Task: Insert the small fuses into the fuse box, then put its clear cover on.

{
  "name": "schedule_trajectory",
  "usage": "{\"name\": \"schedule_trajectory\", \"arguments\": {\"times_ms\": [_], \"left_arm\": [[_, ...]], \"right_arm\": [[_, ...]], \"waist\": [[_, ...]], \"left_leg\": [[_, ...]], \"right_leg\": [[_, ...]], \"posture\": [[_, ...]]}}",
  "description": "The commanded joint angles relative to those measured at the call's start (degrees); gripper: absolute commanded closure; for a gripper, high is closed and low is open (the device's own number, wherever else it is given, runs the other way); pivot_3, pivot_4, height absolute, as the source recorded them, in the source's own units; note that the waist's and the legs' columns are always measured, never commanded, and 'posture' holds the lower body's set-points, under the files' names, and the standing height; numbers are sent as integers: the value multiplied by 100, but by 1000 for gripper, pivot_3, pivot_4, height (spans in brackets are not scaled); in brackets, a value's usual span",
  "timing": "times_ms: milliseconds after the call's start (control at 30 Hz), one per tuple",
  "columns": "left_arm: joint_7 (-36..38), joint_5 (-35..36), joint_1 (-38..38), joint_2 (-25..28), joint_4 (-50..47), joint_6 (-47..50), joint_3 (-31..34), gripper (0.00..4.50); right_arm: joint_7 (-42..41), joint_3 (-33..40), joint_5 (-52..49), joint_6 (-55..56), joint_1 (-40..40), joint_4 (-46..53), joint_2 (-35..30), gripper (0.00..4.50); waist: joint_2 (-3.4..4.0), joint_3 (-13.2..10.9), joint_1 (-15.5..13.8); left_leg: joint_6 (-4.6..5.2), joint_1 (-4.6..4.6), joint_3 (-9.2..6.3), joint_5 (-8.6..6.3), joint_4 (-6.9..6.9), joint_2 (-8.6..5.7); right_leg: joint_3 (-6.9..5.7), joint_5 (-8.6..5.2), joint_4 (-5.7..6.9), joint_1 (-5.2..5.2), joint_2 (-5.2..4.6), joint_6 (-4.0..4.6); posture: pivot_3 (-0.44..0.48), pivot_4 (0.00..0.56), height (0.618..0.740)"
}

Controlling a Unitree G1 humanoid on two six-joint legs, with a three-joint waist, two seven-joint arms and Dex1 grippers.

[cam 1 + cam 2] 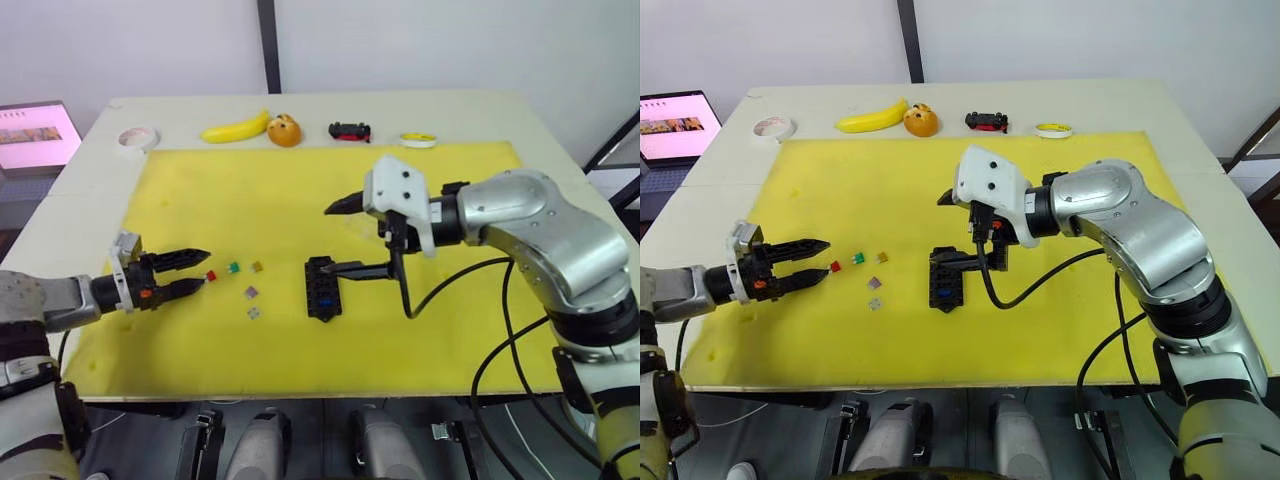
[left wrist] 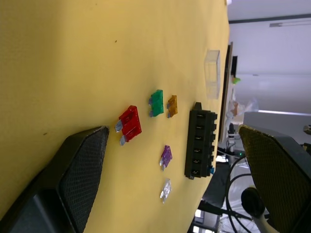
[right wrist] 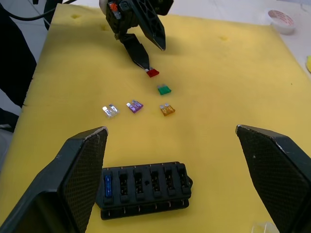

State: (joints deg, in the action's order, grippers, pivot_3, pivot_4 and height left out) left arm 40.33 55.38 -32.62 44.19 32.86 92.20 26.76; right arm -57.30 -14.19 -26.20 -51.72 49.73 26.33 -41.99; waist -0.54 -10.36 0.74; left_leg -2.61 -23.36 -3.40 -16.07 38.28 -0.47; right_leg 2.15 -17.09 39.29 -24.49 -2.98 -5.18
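While the left gripper (image 1: 200,272) sits spread wide by the red fuse (image 1: 211,276), nothing's held.
Right gripper (image 3: 170,179) gapes wide over the fuse box (image 1: 322,287); the other fuses (image 1: 248,281) are at its 9 o'clock.

Black fuse box (image 3: 146,190) below wide-spread right claw (image 3: 172,174) fingers, blue fuse (image 3: 108,186) slotted.

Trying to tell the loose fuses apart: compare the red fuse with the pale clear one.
The red fuse is opaque and lies right at the left pincer tips; the clear fuse is see-through and lies farther off, nearer the fuse box. Both lie flat on the yellow mat, uninserted.
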Motion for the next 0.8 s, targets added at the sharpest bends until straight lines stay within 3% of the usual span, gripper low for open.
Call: {"name": "schedule_trajectory", "arguments": {"times_ms": [33,667,700,733,800], "left_arm": [[-71,-134,-106,-168,34,26,12,0],[58,-569,-163,-307,-16,-134,-93,0],[82,-588,-143,-302,-38,-150,-120,536],[123,-601,-110,-293,-81,-166,-164,756],[155,-636,-80,-287,-103,-183,-198,756]], "right_arm": [[52,106,-81,-14,159,208,28,39],[215,129,-227,-131,177,307,25,39],[217,125,-228,-127,180,307,25,0],[219,122,-230,-125,185,307,26,0],[223,115,-235,-122,194,307,27,0]], "waist": [[1,1,-9],[1,4,-13],[1,4,-10],[1,5,-4],[1,5,-1]], "left_leg": [[0,0,-1,0,0,-1],[-4,1,-2,2,0,-8],[-4,1,-2,2,0,-8],[-4,1,-2,2,0,-8],[-4,1,-2,2,0,-8]], "right_leg": [[0,0,0,1,-1,0],[-5,0,0,4,-10,-1],[-5,0,0,4,-11,-1],[-6,0,0,4,-12,-1],[-6,0,0,4,-12,-1]], "posture": [[0,150,740],[0,150,740],[0,150,740],[0,150,740],[0,150,740]]}}
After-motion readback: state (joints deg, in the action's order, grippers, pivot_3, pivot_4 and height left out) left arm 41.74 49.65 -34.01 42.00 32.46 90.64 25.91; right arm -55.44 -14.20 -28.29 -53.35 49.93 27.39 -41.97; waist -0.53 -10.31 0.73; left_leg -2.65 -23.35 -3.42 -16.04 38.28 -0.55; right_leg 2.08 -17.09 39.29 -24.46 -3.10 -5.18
